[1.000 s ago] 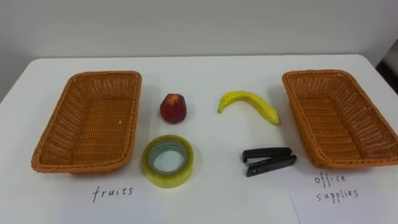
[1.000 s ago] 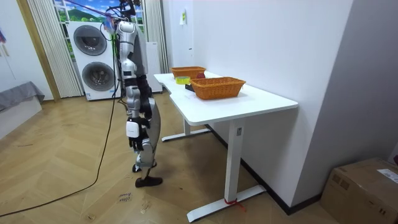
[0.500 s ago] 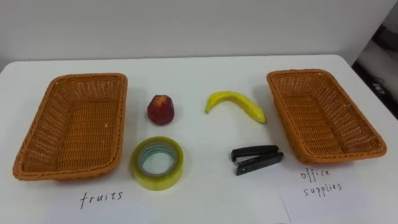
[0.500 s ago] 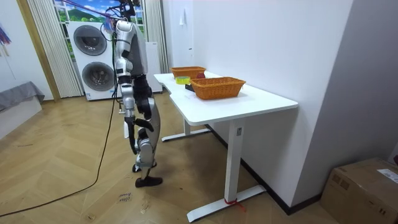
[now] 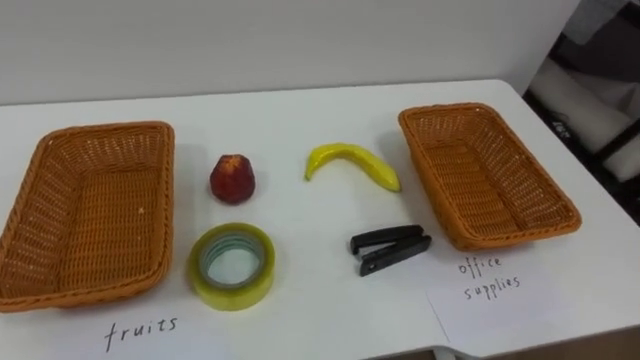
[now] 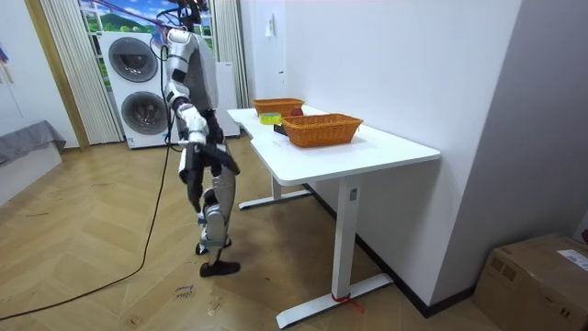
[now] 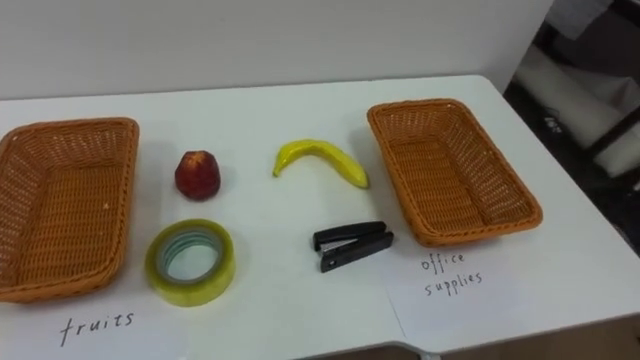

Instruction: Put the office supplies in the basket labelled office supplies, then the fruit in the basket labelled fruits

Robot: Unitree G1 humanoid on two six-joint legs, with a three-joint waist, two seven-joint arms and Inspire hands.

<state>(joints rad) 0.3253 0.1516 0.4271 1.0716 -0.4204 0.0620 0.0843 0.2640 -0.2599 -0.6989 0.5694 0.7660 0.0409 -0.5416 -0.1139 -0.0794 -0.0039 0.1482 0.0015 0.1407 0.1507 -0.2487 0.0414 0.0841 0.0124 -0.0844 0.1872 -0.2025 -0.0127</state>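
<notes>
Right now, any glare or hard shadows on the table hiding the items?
Left eye view: even light on the table, no glare; only soft, short shadows under the banana and stapler. Room view: tabletop evenly lit around the nearer basket.

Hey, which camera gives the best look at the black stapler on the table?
The right eye view: the stapler lies whole, seen from above, near the picture's middle. The left eye view shows it much the same. In the room view it is a dark sliver beside the near basket.
</notes>
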